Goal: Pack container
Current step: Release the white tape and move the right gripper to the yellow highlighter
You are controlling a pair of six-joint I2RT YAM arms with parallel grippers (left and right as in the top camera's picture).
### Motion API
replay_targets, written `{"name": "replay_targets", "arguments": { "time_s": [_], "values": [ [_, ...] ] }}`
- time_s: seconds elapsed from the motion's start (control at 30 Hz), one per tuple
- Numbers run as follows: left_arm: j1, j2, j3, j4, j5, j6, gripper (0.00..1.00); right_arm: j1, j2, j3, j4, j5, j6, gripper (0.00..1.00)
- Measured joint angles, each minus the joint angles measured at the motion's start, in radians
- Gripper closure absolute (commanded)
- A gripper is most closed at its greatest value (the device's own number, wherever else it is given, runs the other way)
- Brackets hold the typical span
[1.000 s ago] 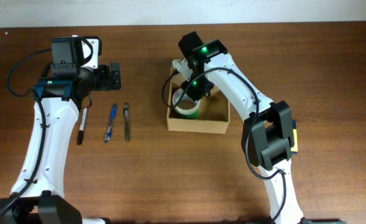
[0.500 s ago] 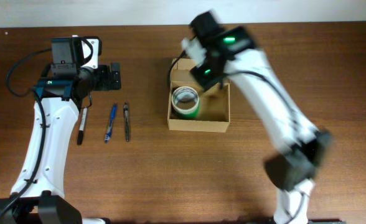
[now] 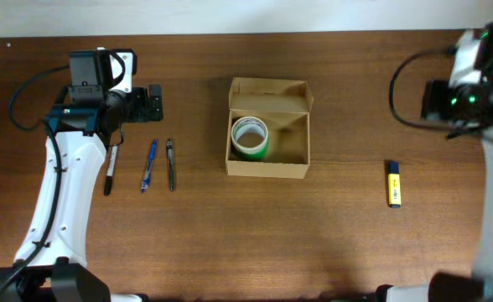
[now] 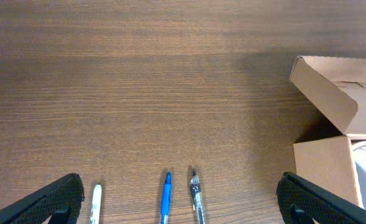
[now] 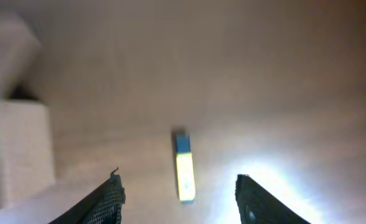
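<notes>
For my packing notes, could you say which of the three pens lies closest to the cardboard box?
The slim dark grey pen, the rightmost; the blue pen and black marker lie farther left.

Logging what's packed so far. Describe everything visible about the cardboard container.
The container is a small rectangular box of plain tan cardboard, unmarked. Its hinged flap lid is open, standing back along the far edge. It sits flat on the wooden table. A tape roll with a green side lies in its left half; the right half is bare. Nothing else touches it.
</notes>
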Motion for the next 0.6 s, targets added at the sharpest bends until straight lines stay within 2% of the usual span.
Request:
{"name": "replay_targets", "arguments": {
  "time_s": [0.13,0.3,0.6],
  "values": [
    [0.000,0.000,0.000,0.000,0.000,0.000,0.01,-0.045,0.072,-0.227,0.091,-0.032,0.009,0.39],
    [0.000,0.000,0.000,0.000,0.000,0.000,0.01,-0.048,0.073,-0.436,0.233,-0.027,-0.003,0.36],
    [0.000,0.000,0.000,0.000,0.000,0.000,0.01,-0.048,0.168,-0.561,0.359,0.017,-0.047,0.35]
  ]
}}
